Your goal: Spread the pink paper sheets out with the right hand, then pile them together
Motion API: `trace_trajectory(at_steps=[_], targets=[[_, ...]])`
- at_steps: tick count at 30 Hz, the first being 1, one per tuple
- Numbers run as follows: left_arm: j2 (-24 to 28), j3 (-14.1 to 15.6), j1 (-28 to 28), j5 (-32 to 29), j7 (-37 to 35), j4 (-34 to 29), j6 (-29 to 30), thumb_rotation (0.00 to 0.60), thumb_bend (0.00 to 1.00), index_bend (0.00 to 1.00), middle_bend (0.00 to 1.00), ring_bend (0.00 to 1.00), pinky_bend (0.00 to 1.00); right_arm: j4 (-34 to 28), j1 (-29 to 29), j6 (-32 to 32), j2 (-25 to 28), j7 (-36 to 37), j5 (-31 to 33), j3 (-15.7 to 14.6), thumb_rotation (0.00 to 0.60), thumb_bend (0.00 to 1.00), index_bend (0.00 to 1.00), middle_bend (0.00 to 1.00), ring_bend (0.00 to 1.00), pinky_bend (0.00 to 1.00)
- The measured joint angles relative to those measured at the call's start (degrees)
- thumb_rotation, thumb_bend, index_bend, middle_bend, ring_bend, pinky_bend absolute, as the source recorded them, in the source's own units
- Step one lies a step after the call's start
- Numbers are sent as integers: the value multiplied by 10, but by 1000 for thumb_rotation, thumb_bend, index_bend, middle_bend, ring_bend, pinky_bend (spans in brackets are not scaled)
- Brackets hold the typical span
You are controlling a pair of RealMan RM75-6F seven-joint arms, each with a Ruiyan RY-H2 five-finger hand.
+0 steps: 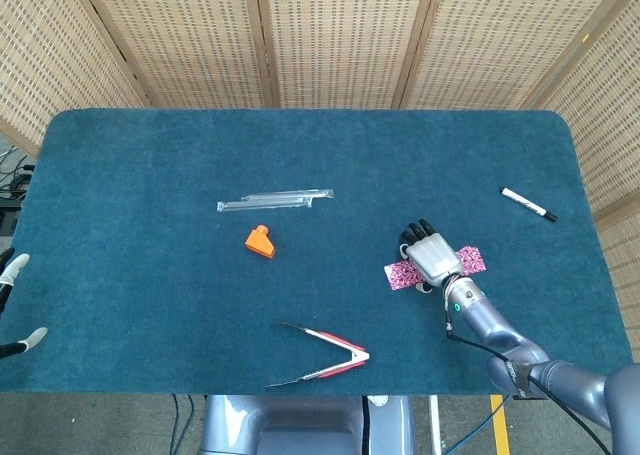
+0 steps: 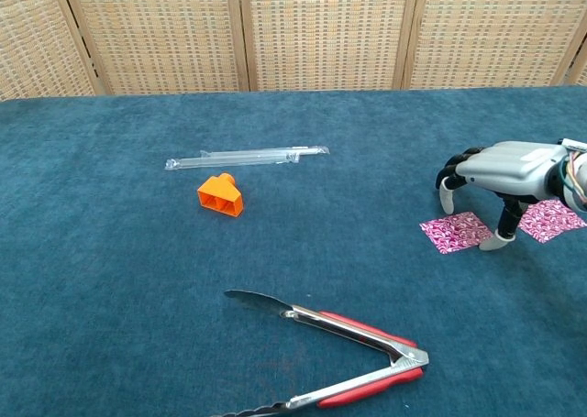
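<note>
- Tongs (image 2: pixel 344 362), red-handled metal, lie nearest the robot, well to the left of the right hand (image 2: pixel 506 170).
- Left hand (image 1: pixel 15 305): only pale fingertips show at the table's near-left edge, far from the right hand; can't tell how it's set.
- Right hand: palm down, fingers spread and arched, holding nothing. Thumb tip sits on or just off the cloth between the two papers; contact can't be confirmed.
- Left pink paper sheet (image 2: pixel 456 231) lies flat just under and left of the right hand; right pink paper sheet (image 2: pixel 550 219) lies just beyond the thumb on its other side. They're apart, so the spreading looks done and piling is next.
- Handling guess: thin, very light, limp sheets on grippy blue cloth (image 2: pixel 110 279). Hard to pinch flat; better to press a fingertip on a sheet's middle and drag it over the other. May buckle or crease.
- Orange plastic piece (image 2: pixel 220 194) is well left of the right hand.
- Clear plastic strip (image 2: pixel 246 156) lies just behind that piece.
- Black-capped marker (image 1: pixel 528 204) sits beyond the right hand, toward the far right.
</note>
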Motion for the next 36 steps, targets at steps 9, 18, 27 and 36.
trace_trajectory(at_steps=[9, 18, 27, 36], targets=[[0, 0, 0, 0, 0, 0, 0, 600, 15, 0, 0, 0, 0, 3, -2, 0, -2, 4, -3, -4, 600, 208, 364, 155, 0, 0], [0, 0, 0, 1, 1, -1, 0, 600, 15, 0, 0, 0, 0, 5, -5, 3, -2, 9, -7, -7, 600, 248, 424, 176, 0, 0], [-1, 0, -1, 1, 1, -1, 0, 600, 15, 0, 0, 0, 0, 9, -9, 7, -3, 20, -14, -9, 600, 296, 479, 204, 0, 0], [-2, 0, -2, 1, 1, 0, -3, 600, 15, 0, 0, 0, 0, 12, -10, 6, -4, 22, -15, -10, 600, 311, 504, 218, 0, 0]])
